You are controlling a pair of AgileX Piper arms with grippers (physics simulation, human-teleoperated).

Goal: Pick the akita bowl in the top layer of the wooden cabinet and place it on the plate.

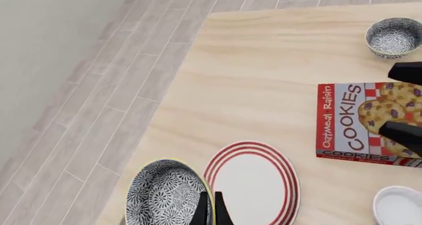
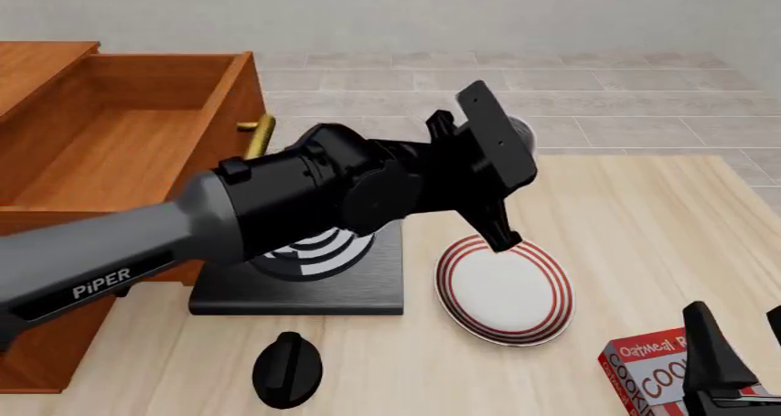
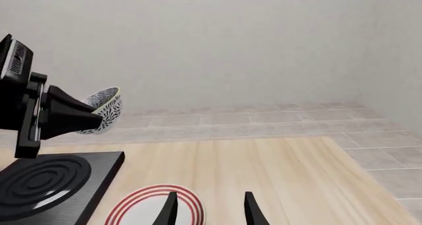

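Pale wooden table [image 2: 635, 215], grey tiled floor beyond: bowl in the air beside the plate.
My left gripper [image 1: 211, 210] is clamped on the rim of the small white net-patterned akita bowl [image 1: 165, 195], raised just beside the red-ringed white plate [image 2: 507, 290]; rigid, glazed, probably slippery and chippable. My right gripper [image 3: 209, 207] hangs apart.

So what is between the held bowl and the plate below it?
Nothing: in the right wrist view the bowl hangs in the left gripper, with only air above the plate.
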